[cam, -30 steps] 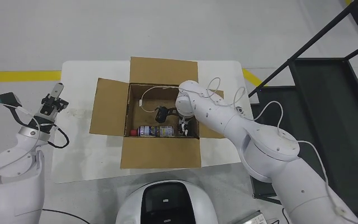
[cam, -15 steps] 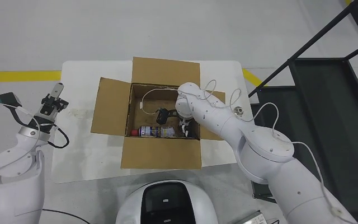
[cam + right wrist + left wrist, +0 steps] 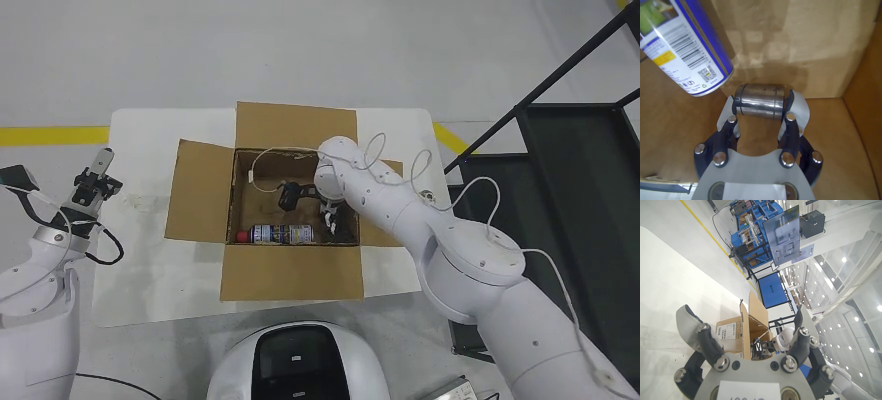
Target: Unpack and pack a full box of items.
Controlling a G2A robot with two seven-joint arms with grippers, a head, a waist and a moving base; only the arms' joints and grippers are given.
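Right claw (image 3: pixel 761 103) pinches the shiny steel cylinder (image 3: pixel 759 96) endwise, probably to set it in place in the brown cardboard box (image 3: pixel 290 275) — left claw (image 3: pixel 743 311) spread.

box (image 3: pixel 290 275): brown cardboard, open, flaps spread, upright on table | can (image 3: pixel 281 234): blue-white label, red cap, on its side on box floor along the near wall | cylinder (image 3: pixel 759 103): short shiny steel, grooved, crosswise, clamped in right gripper (image 3: pixel 761 106), just beside can's base, near a box corner
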